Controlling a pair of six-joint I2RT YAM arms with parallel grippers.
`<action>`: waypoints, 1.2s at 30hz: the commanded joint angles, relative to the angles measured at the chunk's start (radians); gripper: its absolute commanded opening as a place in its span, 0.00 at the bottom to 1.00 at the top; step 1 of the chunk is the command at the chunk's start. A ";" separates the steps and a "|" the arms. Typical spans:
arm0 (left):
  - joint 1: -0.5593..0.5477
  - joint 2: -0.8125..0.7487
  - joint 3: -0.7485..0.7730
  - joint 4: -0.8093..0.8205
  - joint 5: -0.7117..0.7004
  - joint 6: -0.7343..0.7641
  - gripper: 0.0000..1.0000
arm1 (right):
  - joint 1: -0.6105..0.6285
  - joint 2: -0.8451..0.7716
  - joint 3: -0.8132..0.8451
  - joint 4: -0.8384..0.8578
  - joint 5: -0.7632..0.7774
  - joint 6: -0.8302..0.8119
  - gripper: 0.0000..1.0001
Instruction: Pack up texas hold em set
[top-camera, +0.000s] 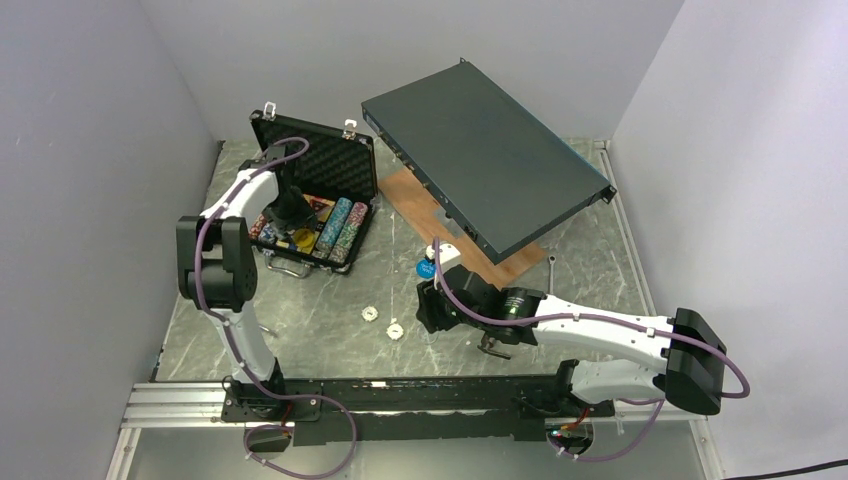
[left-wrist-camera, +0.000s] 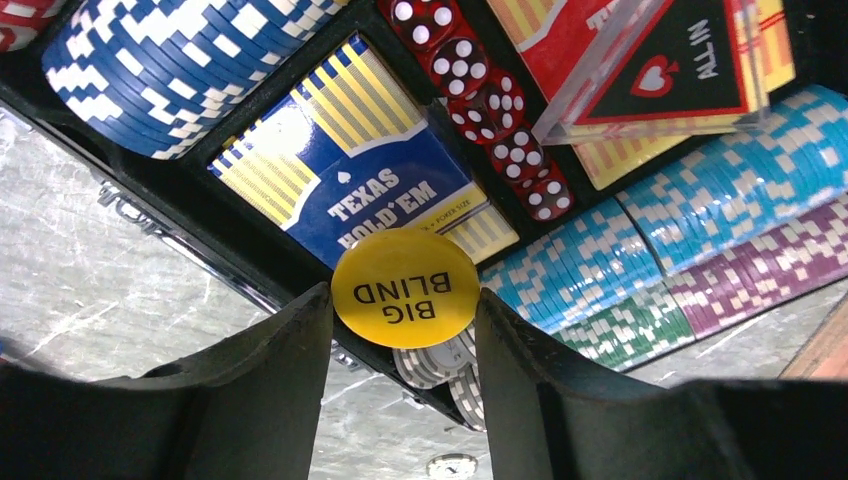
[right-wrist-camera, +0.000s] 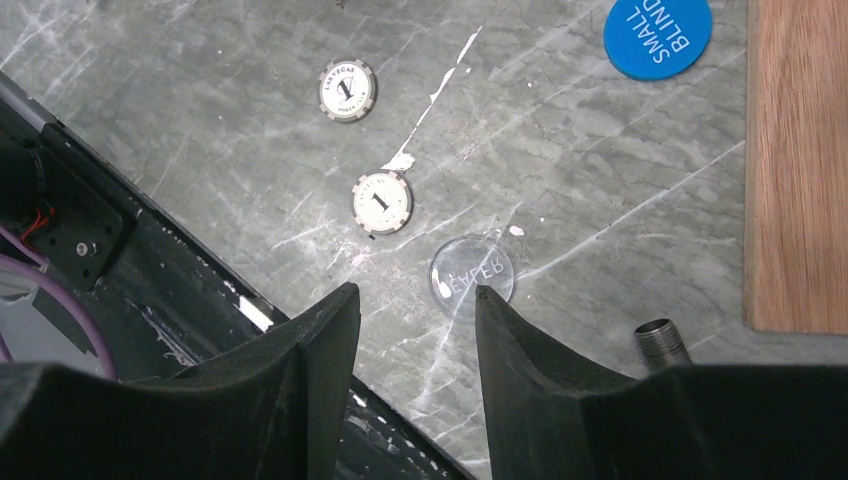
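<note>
Left jaws pinch the yellow disc (left-wrist-camera: 405, 288) by its edges, low over the open case (top-camera: 318, 150), beside the card deck (left-wrist-camera: 330, 160). Best to lower until it seats flat, then release. Right jaws spread, empty, above the counter (right-wrist-camera: 200, 120). Only the right wrist view shows the clear disc (right-wrist-camera: 471, 279) there; overhead misses it.

Two white chips (right-wrist-camera: 348, 91), blue disc (right-wrist-camera: 657, 35), clear disc (right-wrist-camera: 471, 278)

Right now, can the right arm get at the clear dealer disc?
Probably yes: the clear dealer disc lies flat on bare table just ahead of the right end effector, its jaws apart, nothing covering it.
</note>
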 joint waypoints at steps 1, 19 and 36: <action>0.006 0.033 0.032 0.003 0.019 0.025 0.57 | 0.000 0.000 0.024 0.011 0.013 0.005 0.49; 0.008 -0.153 -0.058 0.021 0.003 0.041 0.92 | 0.000 0.107 0.110 -0.035 0.020 -0.002 0.50; -0.118 -0.994 -0.767 0.134 0.427 0.060 0.99 | -0.108 0.528 0.416 -0.165 0.141 -0.046 0.99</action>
